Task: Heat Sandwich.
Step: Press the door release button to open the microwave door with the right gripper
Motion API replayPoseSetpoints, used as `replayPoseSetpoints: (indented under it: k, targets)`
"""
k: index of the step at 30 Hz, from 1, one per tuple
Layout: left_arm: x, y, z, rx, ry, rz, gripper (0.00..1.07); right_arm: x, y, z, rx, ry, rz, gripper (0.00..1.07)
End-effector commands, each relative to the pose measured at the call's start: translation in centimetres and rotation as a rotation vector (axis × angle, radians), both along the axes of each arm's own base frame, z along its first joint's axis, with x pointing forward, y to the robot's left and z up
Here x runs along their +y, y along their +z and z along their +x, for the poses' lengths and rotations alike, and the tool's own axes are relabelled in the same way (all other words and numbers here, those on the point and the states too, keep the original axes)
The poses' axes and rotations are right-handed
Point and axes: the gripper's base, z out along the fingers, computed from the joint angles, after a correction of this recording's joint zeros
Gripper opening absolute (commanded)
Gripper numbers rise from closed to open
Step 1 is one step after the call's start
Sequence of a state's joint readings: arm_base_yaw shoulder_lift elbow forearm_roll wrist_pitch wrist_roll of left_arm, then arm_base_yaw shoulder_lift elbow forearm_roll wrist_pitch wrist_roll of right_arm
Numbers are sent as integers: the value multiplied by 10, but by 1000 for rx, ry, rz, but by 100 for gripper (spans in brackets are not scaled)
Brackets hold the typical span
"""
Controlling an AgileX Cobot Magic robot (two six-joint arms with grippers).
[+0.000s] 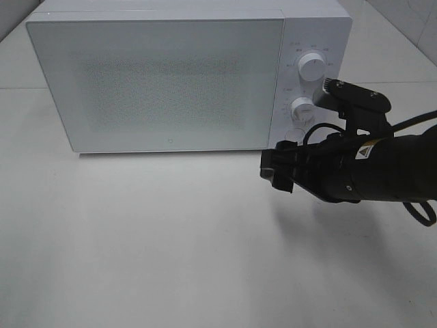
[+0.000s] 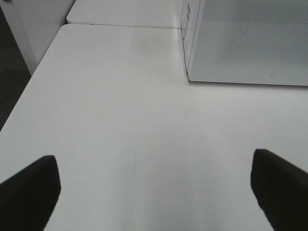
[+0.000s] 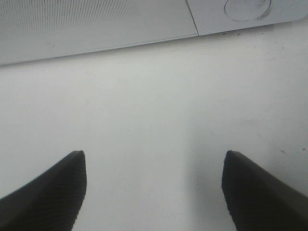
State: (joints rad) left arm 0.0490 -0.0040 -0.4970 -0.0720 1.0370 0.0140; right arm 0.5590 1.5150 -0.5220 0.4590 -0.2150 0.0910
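Right gripper (image 1: 278, 171) sits closest, jaws wide open and empty, with the microwave's (image 1: 171, 75) round button (image 1: 295, 134) just beside it at about 1 o'clock. Left gripper (image 2: 154, 192) is spread open and empty too, farther off. Sandwich isn't visible anywhere, and the door's shut.

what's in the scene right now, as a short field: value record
microwave: white, on the table, door shut
controls: two knobs and a round button on the right panel
right gripper: open, empty, in front of the microwave's lower right corner, near the button
left gripper: open, empty, over bare table, seen only in its wrist view
sandwich: not in any view
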Motion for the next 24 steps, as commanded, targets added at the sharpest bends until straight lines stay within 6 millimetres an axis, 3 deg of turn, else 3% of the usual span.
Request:
replayPoseSetpoints:
  k: [1, 8, 16, 24]
  targets:
    - [0, -1, -4, -28, 5, 6, 103, 0, 4, -8, 21, 120, -71, 76]
    - [0, -1, -4, -28, 5, 6, 103, -3, 14, -20, 60, 262, -169, 76]
    - [0, -1, -4, -28, 5, 6, 103, -14, 54, -28, 126, 399, -370, 76]
    - [0, -1, -4, -28, 5, 6, 103, -28, 84, -47, 137, 407, -400, 76]
